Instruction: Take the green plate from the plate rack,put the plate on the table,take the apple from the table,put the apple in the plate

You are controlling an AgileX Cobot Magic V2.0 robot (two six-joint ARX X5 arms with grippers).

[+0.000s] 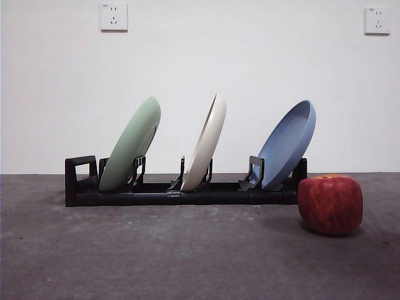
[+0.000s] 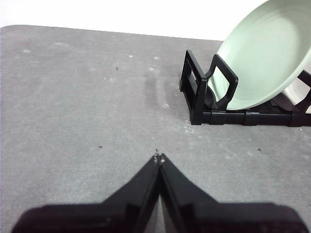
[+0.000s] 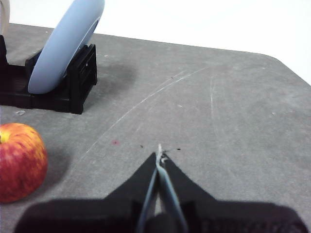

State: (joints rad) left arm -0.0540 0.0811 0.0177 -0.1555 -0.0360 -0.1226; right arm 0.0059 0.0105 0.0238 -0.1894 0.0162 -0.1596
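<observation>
Grey table (image 1: pixel 156 262) — one plate rack (image 1: pixel 181 195), three plates (green plate (image 1: pixel 130 153) leftmost), one apple (image 1: pixel 330 205); both jaws pressed together.

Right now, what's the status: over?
Both end effectors shut, empty: left, right. Green plate in rack. Apple on table. Nothing blocking.

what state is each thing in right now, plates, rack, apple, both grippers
green plate: leaning in the plate rack's end slot, by the loop
cream-white plate: leaning in the middle slot
blue plate: leaning in the other end slot
plate rack: on the table, holding all three plates
apple: on the table near the rack's blue plate end, not held
left gripper: shut, empty
right gripper: shut, empty
</observation>
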